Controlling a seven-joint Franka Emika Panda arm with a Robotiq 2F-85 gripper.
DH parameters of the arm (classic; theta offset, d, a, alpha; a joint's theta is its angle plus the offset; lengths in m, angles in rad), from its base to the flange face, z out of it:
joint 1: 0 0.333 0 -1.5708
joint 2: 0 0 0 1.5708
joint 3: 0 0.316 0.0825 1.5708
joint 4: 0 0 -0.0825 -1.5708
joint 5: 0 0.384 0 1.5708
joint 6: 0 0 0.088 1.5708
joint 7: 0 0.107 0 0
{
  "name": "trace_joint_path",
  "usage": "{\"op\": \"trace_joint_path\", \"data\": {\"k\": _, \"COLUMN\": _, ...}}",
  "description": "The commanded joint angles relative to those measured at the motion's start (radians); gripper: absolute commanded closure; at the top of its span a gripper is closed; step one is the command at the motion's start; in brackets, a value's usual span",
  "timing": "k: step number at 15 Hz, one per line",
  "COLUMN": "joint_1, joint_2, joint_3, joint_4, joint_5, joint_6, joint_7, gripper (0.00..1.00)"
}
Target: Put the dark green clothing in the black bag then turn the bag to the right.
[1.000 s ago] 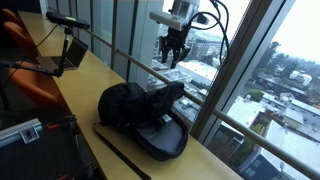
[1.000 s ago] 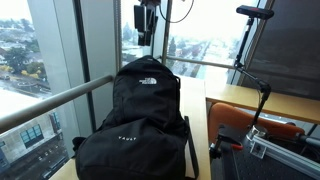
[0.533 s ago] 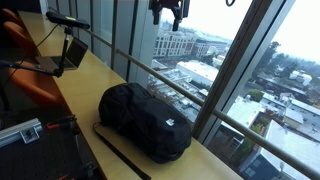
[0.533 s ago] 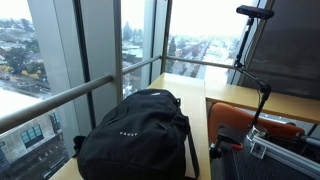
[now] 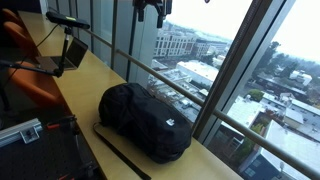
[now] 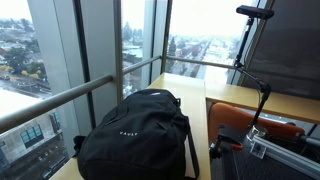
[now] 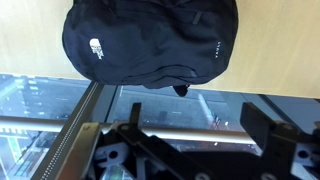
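Note:
The black bag (image 5: 145,122) lies flat and closed on the wooden table by the window, and shows in both exterior views (image 6: 135,137). In the wrist view it fills the top of the frame (image 7: 150,40). My gripper (image 5: 152,8) hangs high above the bag at the top edge of an exterior view. In the wrist view its jaws (image 7: 195,122) are spread wide with nothing between them. The dark green clothing is not visible in any view.
The table (image 5: 90,80) runs along a floor-to-ceiling window with a metal rail (image 6: 60,97). A bag strap (image 5: 120,152) trails across the table. An orange chair (image 5: 30,85), a tripod arm (image 6: 258,60) and equipment (image 6: 265,140) stand on the room side.
A second ago the bag's flap stood upright under the gripper; it now lies flat. The gripper has risen well clear of it, up to the frame's top edge.

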Motion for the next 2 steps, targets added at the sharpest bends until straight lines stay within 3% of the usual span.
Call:
{"op": "trace_joint_path", "data": {"k": 1, "joint_1": 0.012, "joint_2": 0.001, "joint_3": -0.012, "joint_4": 0.003, "joint_5": -0.001, "joint_6": -0.004, "joint_7": 0.001, "gripper": 0.0}}
{"op": "trace_joint_path", "data": {"k": 2, "joint_1": 0.012, "joint_2": 0.001, "joint_3": -0.012, "joint_4": 0.003, "joint_5": -0.001, "joint_6": -0.003, "joint_7": 0.001, "gripper": 0.0}}
